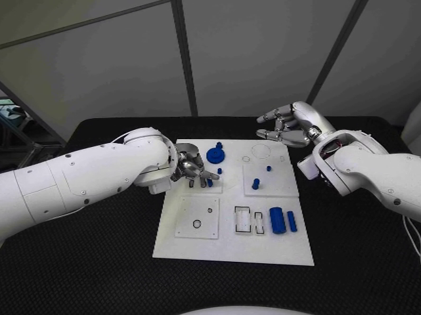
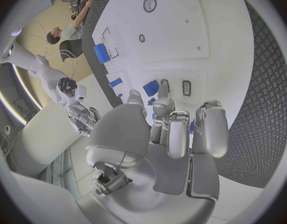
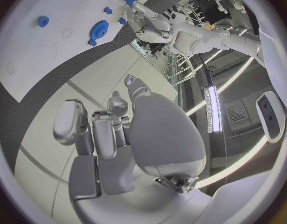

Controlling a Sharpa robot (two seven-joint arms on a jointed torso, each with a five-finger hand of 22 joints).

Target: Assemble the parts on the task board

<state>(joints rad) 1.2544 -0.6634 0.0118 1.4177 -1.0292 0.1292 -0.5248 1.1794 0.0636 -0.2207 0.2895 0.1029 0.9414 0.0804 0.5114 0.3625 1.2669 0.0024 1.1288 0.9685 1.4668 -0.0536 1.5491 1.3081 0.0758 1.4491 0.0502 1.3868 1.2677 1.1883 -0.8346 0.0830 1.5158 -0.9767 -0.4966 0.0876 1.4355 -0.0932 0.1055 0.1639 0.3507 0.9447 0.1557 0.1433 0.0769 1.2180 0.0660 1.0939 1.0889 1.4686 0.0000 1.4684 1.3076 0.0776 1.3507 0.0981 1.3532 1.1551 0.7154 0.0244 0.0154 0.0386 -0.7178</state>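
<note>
left robot hand (image 1: 193, 172): hovers low over the left middle of the task board, fingers curled downward round small blue parts; the wrist view shows blue between and under the fingers, but i cannot tell whether it pinches one or only touches.
parts under the left robot hand (image 2: 151, 88): small blue pegs and a flat block just past the fingertips, some standing in the board. they look like hard moulded plastic, light and stiff, likely smooth and a bit slippery. my guess is to take a peg by its sides near the top, so the foot stays free for its hole.
blue gear (image 1: 216, 155): just beyond the left robot hand, seated flat on the board; thin, so best taken by the rim or hub.
loose cylinders (image 1: 282, 219): well apart from both hands, lying on the board's near right; round, so they may roll when nudged.
task board (image 1: 234, 246): white, flat, rigid, with framed slots and small holes; it lies loose on the bench and could slide under side pressure.
right robot hand (image 1: 286, 128): raised beyond the board's far right corner, fingers curled in with nothing in them.
bench (image 1: 96, 262): black, textured with fine grip pattern, all round the board.
room: grey panelled walls behind the bench.
</note>
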